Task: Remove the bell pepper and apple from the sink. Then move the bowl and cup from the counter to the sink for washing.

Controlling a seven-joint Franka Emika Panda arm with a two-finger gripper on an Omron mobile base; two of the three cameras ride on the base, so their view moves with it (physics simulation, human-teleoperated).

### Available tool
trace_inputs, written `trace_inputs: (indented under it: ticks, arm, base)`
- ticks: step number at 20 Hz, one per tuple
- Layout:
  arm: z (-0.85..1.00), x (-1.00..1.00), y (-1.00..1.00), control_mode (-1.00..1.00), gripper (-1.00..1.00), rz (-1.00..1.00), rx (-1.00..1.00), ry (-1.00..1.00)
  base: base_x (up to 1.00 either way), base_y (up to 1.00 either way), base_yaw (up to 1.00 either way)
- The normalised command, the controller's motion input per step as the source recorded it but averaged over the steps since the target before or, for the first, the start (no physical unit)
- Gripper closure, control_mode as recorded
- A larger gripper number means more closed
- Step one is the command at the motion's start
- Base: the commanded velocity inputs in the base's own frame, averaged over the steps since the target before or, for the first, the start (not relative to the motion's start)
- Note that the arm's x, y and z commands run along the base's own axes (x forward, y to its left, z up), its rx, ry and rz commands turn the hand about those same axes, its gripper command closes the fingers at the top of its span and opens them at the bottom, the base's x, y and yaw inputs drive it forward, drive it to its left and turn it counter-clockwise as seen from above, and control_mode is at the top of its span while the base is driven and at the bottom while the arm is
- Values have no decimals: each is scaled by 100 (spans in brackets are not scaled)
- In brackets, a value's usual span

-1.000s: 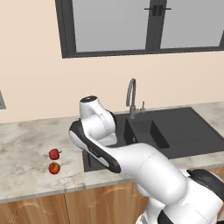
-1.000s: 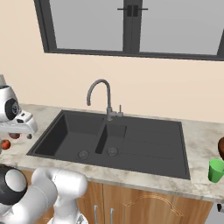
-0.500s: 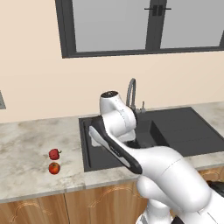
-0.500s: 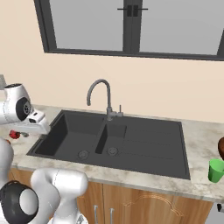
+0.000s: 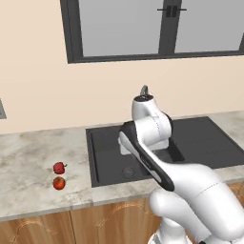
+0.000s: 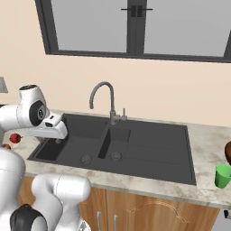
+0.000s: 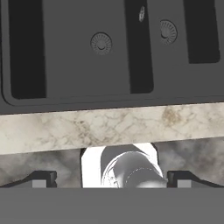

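**Fruit on the surface, claw spread wide over the sink**

The bell pepper (image 5: pixel 59 167) and the apple (image 5: pixel 58 183) sit close together on the surface (image 5: pixel 28 162), left of the sink (image 5: pixel 109 157), pepper behind apple. The claw (image 7: pixel 112 177) hangs above the sink's front edge with its jaws fully apart and nothing between them. In the right base view the green cup (image 6: pixel 222 175) stands on the surface right of the sink, just beside the brown bowl (image 6: pixel 228 152) at the picture's edge.
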Motion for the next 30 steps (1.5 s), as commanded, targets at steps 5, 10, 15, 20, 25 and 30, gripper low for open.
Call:
trace_inputs:
  ticks: [5, 10, 15, 20, 25, 30]
  arm:
    - [16, 0, -58, -100, -100, 0, 0, 0]
    - [11, -4, -64, -100, -100, 0, 0, 0]
    - [7, -4, -68, -100, -100, -1, 0, 0]
    - [6, 0, -66, -100, -100, -3, -4, 0]
    - [4, 0, -67, -100, -100, -2, -3, 0]
    - [0, 0, -63, -100, -100, 0, -2, 0]
  base:
    - [0, 0, 0]
    - [0, 0, 0]
    - [0, 0, 0]
    - [0, 0, 0]
    - [0, 0, 0]
    - [0, 0, 0]
